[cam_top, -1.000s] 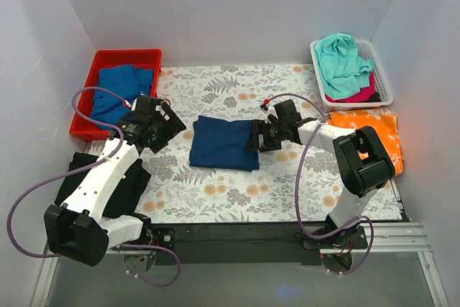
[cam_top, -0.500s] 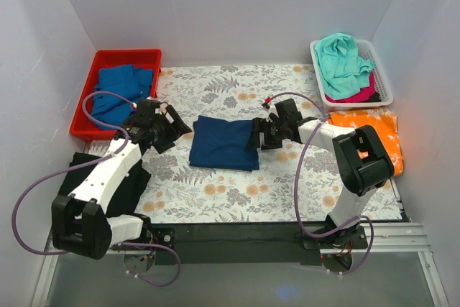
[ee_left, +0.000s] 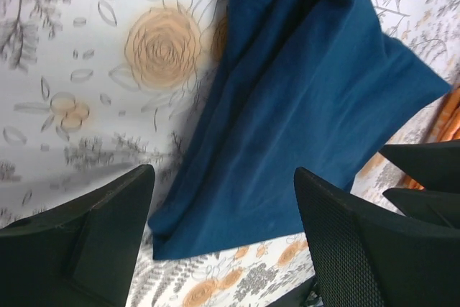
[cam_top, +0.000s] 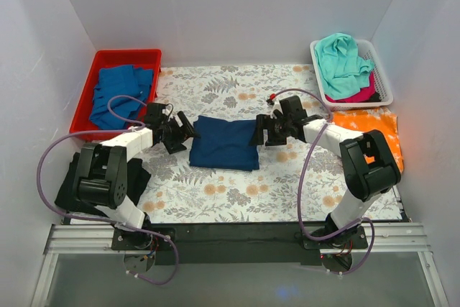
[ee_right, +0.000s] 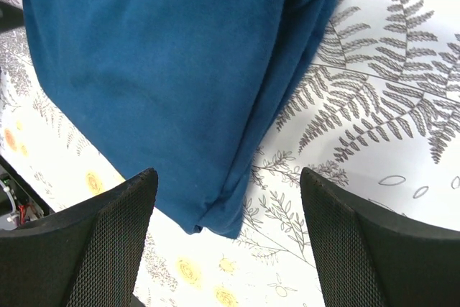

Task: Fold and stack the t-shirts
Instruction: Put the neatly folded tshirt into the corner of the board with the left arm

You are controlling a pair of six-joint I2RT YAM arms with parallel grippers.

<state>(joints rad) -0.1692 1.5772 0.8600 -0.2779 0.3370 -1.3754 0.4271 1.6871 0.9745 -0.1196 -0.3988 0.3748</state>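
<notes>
A navy blue t-shirt (cam_top: pixel 224 143) lies folded into a rectangle in the middle of the flowered table cover. My left gripper (cam_top: pixel 184 131) hovers at its left edge, jaws open. In the left wrist view that gripper (ee_left: pixel 223 177) straddles the shirt's (ee_left: pixel 302 98) near corner without closing on it. My right gripper (cam_top: pixel 260 131) is at the shirt's right edge, also open. In the right wrist view the gripper (ee_right: pixel 228 174) frames the folded corner (ee_right: pixel 165 70), and its fingers (ee_right: pixel 108 242) stand apart from the cloth.
A red bin (cam_top: pixel 128 53) at back left holds mid-blue shirts (cam_top: pixel 118 88). A white basket (cam_top: pixel 385 80) at back right holds teal (cam_top: pixel 341 59) and pink (cam_top: pixel 361 94) shirts. An orange shirt (cam_top: pixel 377 129) lies before the basket. A black shirt (cam_top: pixel 70 177) lies at the left.
My left gripper has moved right to the navy shirt's left edge, with the arm folding back toward its base. The right gripper has barely shifted. Both stayed open.
</notes>
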